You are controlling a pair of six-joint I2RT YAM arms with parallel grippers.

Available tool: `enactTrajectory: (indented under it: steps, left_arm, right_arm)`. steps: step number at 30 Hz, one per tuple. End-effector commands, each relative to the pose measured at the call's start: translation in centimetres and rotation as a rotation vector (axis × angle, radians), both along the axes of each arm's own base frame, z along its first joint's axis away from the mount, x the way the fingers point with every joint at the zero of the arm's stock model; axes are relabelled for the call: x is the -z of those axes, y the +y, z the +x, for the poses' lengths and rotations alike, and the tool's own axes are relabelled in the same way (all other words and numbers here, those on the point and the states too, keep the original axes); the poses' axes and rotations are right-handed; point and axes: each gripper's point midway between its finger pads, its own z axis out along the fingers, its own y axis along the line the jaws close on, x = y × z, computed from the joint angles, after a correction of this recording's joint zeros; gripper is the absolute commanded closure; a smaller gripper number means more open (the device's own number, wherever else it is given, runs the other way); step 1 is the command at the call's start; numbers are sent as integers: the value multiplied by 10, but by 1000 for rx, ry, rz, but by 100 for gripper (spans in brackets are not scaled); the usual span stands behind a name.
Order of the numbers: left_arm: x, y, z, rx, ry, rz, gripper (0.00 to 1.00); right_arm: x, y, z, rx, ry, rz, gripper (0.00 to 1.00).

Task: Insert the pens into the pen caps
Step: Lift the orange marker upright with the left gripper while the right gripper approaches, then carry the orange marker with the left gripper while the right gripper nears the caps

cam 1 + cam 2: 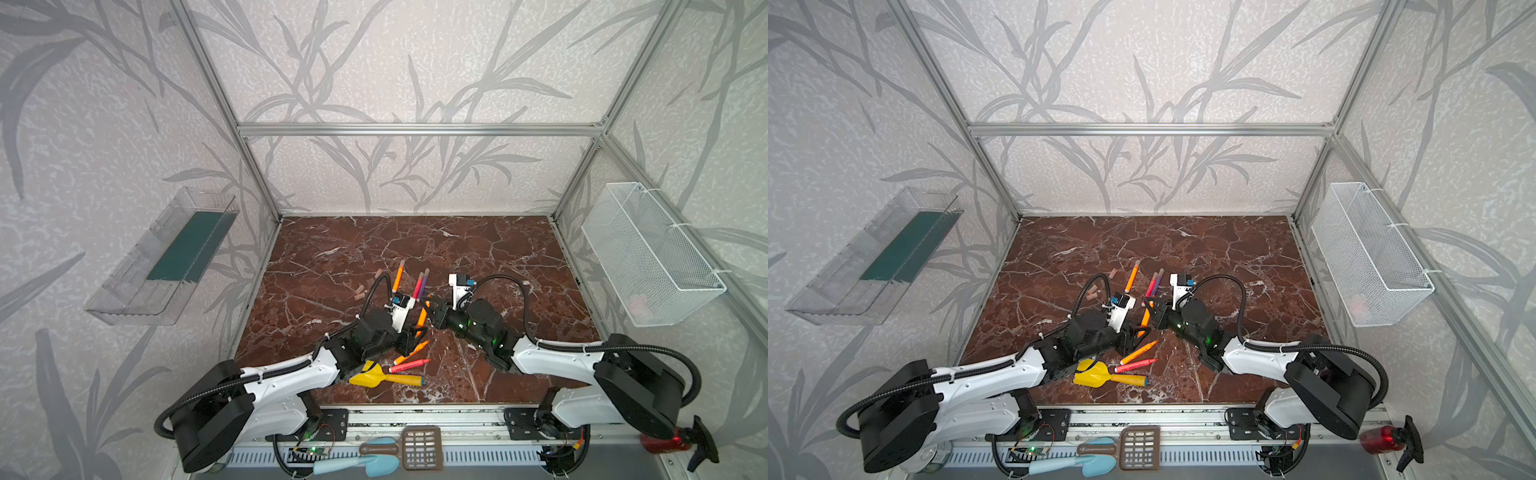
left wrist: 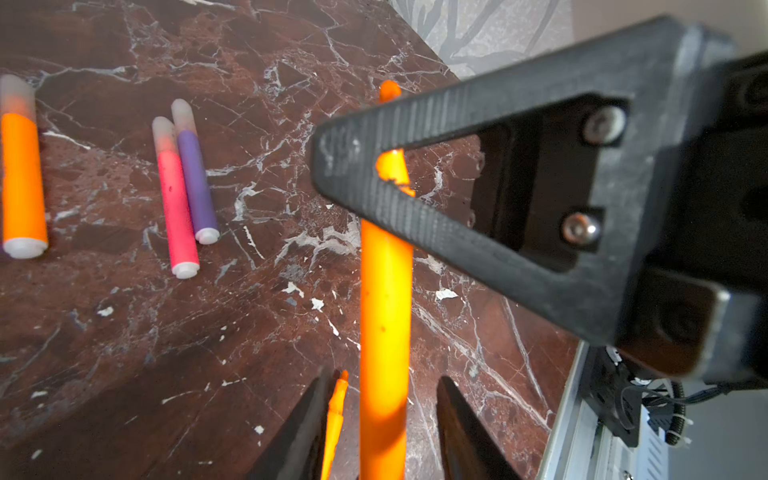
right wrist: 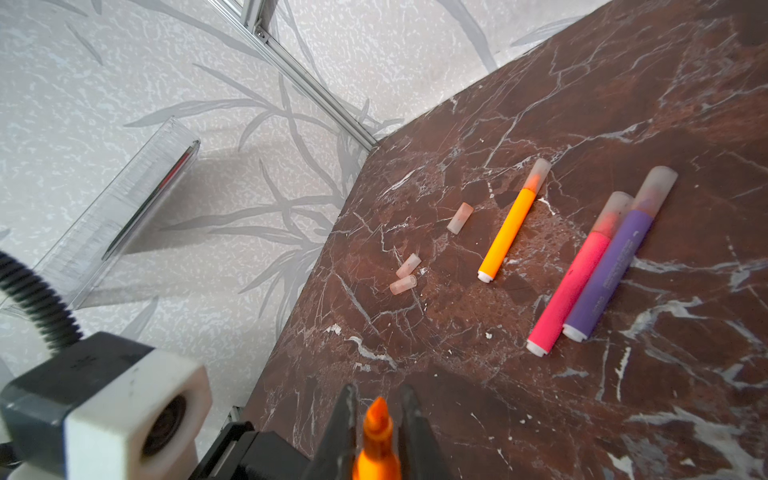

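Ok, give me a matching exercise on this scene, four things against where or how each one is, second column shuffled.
1 purple pen
2 raised orange pen
3 yellow shovel
4 wire basket

a hangs right of the table
b capped, beside a pink pen
c tip bare, in the right gripper
d near the table's front edge

Pairs: 1-b, 2-c, 3-d, 4-a

left arm (image 1: 291,376) and right arm (image 1: 552,357): white shells, black joints | black ribbed hose (image 3: 37,303) looped over each | finger (image 2: 436,232), right of frame: black ridged triangle, two silver screws (image 2: 603,124) | camera (image 3: 124,407), lower left: white-fronted block
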Motion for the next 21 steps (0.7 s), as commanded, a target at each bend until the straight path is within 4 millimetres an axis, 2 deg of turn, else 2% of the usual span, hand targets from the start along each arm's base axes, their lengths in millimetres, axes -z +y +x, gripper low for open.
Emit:
enactTrajectory:
  steps: [1, 12, 14, 20, 21]
  left_arm:
    - [-4, -1, 2, -4, -18, -8, 46]
    - [-1, -9, 7, 0, -18, -14, 46]
    - [0, -10, 7, 3, -17, -18, 49]
    - [1, -5, 10, -30, -13, -6, 92]
    - [1, -3, 12, -49, -10, -1, 99]
  right_arm:
    - [-6, 1, -3, 2, -4, 54, 98]
    - [-10, 7, -10, -11, -3, 102, 100]
    - [-10, 6, -9, -6, -2, 98, 100]
    - [-5, 4, -9, 11, 2, 90, 100]
    - [-5, 4, -9, 10, 2, 85, 96]
